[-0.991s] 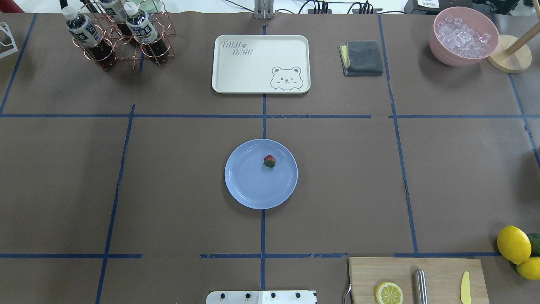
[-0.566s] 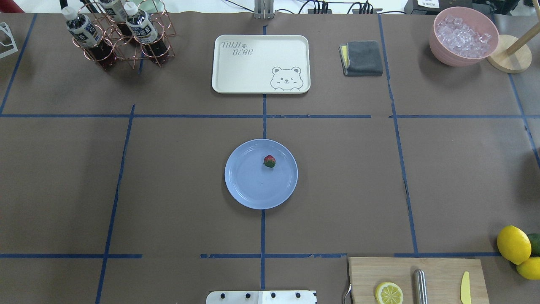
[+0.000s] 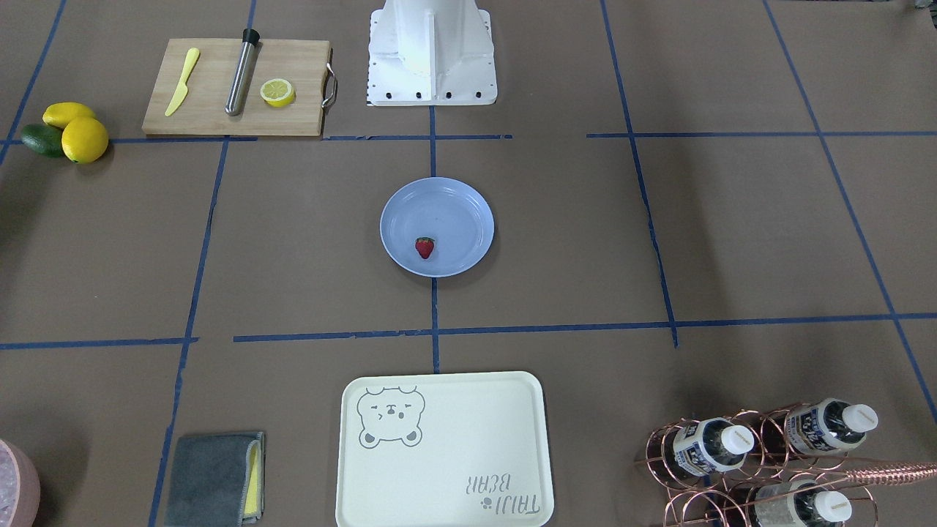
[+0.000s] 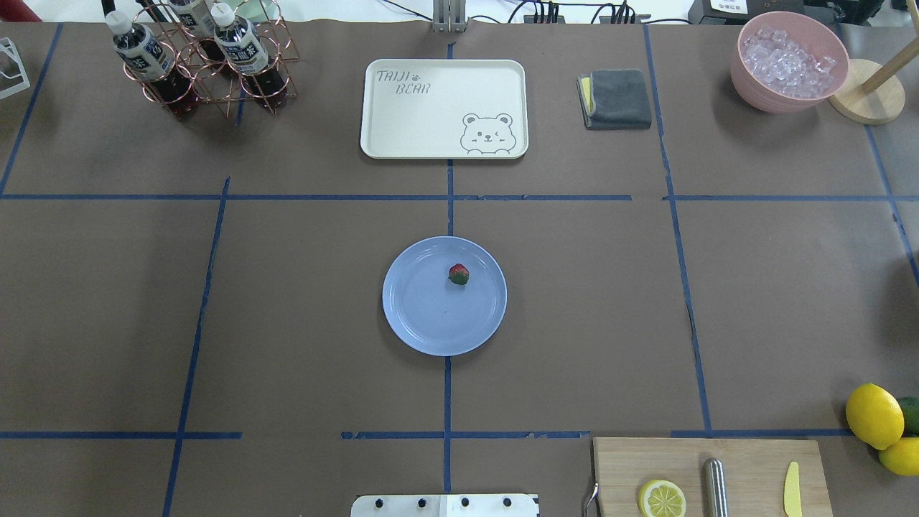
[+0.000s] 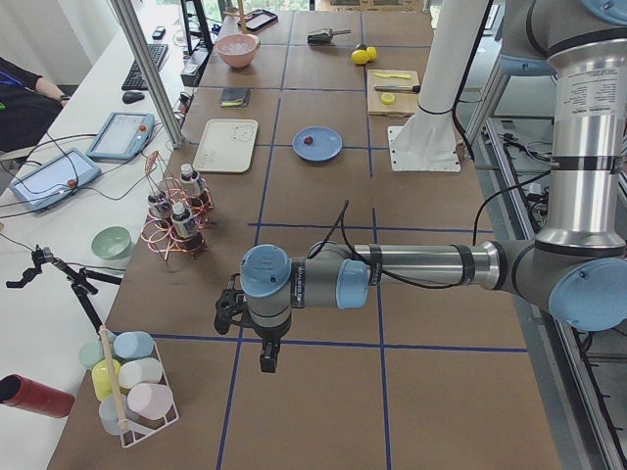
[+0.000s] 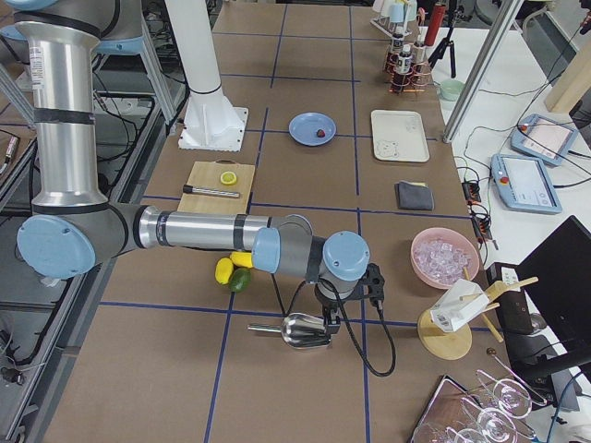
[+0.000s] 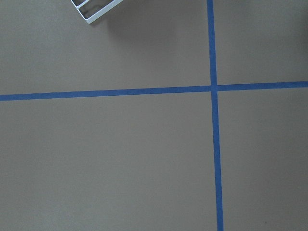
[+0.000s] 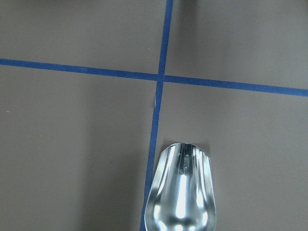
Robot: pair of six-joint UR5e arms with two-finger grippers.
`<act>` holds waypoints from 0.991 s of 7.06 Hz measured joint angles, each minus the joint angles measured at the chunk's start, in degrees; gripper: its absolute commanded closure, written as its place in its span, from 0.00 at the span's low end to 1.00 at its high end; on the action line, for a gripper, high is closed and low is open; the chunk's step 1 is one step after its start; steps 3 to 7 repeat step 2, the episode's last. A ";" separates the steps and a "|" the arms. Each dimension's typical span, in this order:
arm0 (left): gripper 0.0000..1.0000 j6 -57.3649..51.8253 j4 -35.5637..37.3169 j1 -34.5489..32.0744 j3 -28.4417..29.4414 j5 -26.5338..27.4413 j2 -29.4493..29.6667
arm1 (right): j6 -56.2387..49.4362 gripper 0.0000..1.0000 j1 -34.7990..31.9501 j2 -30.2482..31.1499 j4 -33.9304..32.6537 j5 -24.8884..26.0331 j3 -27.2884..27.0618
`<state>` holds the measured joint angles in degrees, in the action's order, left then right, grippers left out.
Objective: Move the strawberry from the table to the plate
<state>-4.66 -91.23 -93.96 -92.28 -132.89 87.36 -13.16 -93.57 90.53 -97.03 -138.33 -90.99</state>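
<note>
The small red strawberry (image 4: pixel 459 273) lies on the round blue-grey plate (image 4: pixel 431 319), right of its middle, at the centre of the brown taped table (image 4: pixel 589 301). From across the table the strawberry (image 3: pixel 424 247) sits in the near part of the plate (image 3: pixel 439 208). No gripper is near it. My left gripper (image 5: pixel 266 357) hangs over the table's far left end, and my right gripper (image 6: pixel 330 317) hovers at the far right end beside a metal scoop (image 6: pixel 305 330). I cannot tell whether either one is open or shut.
A cream bear-print tray (image 4: pixel 444 108) and a grey cloth (image 4: pixel 616 98) lie beyond the plate. Bottles in a copper rack (image 4: pixel 204 57) stand back left and a pink ice bowl (image 4: pixel 788 61) back right. A cutting board (image 4: pixel 711 474) and lemons (image 4: pixel 874 415) are near right.
</note>
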 measured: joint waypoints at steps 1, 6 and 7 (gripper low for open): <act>0.00 0.00 0.00 0.00 0.00 0.00 0.01 | -0.01 0.00 0.01 0.00 0.02 -0.03 -0.10; 0.00 0.00 0.00 0.00 0.00 0.00 0.05 | -0.02 0.00 0.03 -0.03 0.06 -0.07 -0.20; 0.00 0.00 0.00 0.00 0.00 0.00 0.05 | -0.02 0.00 0.03 -0.03 0.06 -0.07 -0.20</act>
